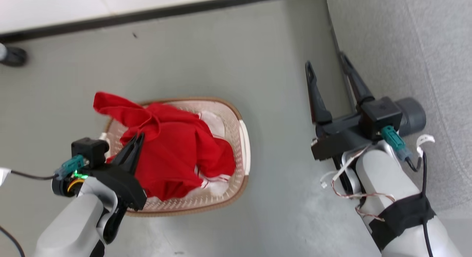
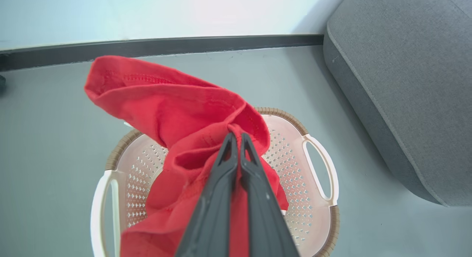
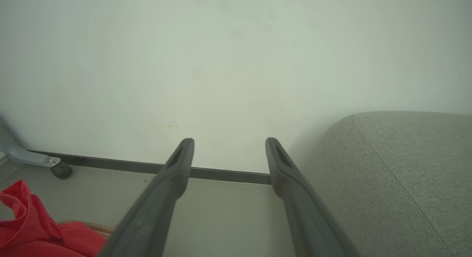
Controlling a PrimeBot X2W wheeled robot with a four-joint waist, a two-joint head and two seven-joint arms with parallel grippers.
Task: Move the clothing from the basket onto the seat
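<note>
We count one basket [image 1: 241, 139] on the floor [image 1: 228, 47], one seat [image 1: 405, 47] off to its right and apart from it, and red clothing [image 1: 173, 150] that may be one garment or two. A white patch with striped trim [image 1: 215, 180] lies low in the basket, and we cannot tell whether it belongs to the piece being held. The left jaws are clenched on a gathered fold of the red cloth, their two dark fingers [image 2: 221, 183] pressed together with fabric pinched between them. That fold stands above the rim, one loose flap sticks out past the basket's far edge, and the rest hangs back down inside, so the clothing is half lifted and none of it is on the seat yet. The right jaws stand wide apart and grasp nothing, hovering beside the seat's front edge. The cloth looks light, limp and thin. We judge it will drape, swing and trail rather than keep any shape, and a hanging end could catch on the rim or the side handle [image 2: 317, 168]. The best hold is a thick bunch near the middle — as here — rather than a single hem, which could slide out of a narrow pinch. It needs a high lift before crossing to the seat.
</note>
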